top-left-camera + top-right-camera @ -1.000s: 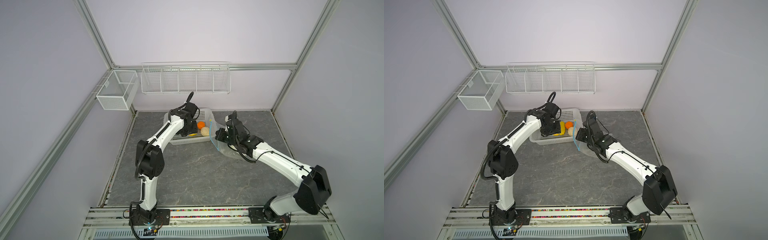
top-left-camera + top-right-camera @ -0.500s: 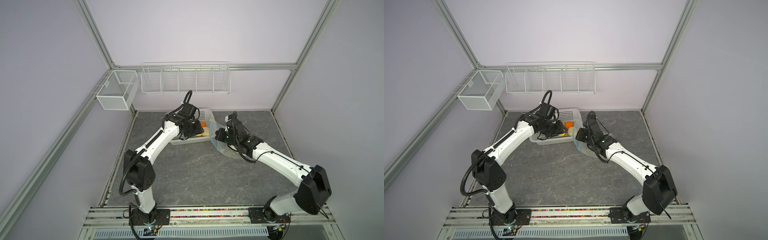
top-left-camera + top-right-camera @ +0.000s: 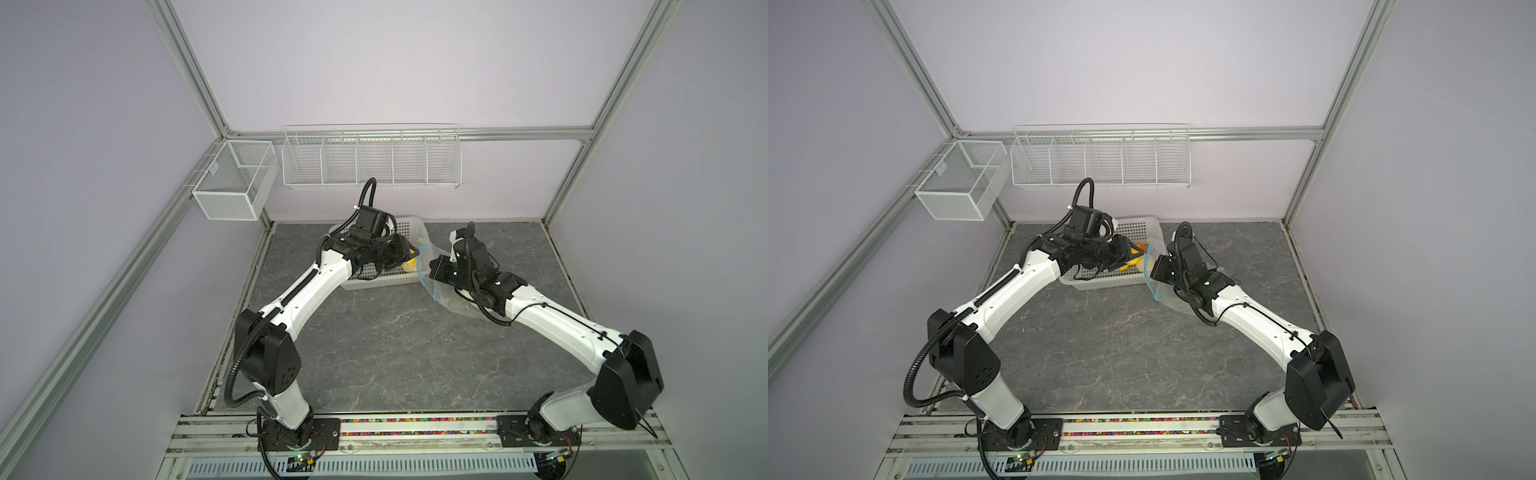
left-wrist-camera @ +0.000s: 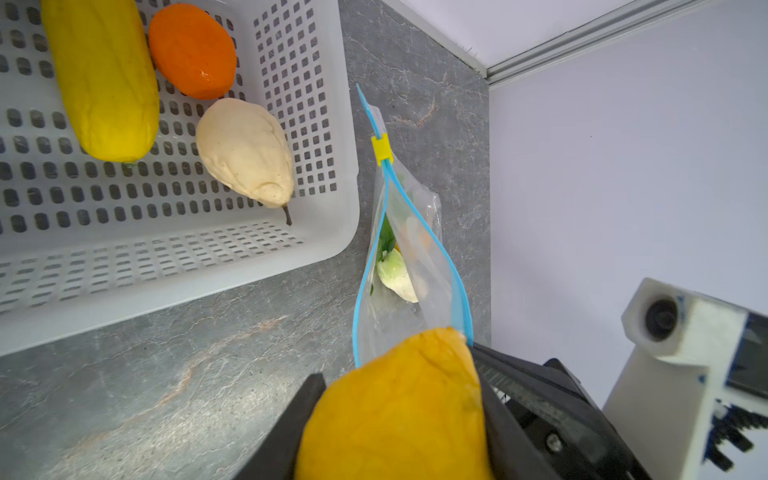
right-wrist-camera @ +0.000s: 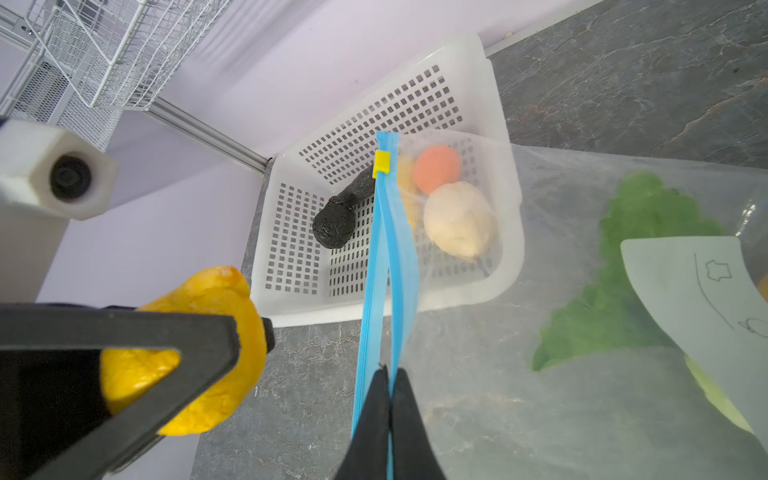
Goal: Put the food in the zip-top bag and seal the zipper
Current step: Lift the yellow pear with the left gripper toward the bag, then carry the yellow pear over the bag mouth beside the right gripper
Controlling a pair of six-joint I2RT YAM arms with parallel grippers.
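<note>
The left tool (image 4: 395, 365) grasps a yellow-orange fruit (image 4: 395, 424) beside the open mouth of the zip-top bag (image 5: 540, 395); the right tool (image 5: 390, 374) is clenched on the zipper (image 5: 392, 249); in both top views the bag lies on the worktop (image 3: 395, 353) at 3 o'clock of the white basket (image 3: 386, 284).

Clear zip-top bag (image 5: 498, 395), blue zipper (image 5: 395, 257) parted, greens (image 5: 623, 291) inside; yellow, orange, beige food (image 4: 245, 153) beside it
</note>
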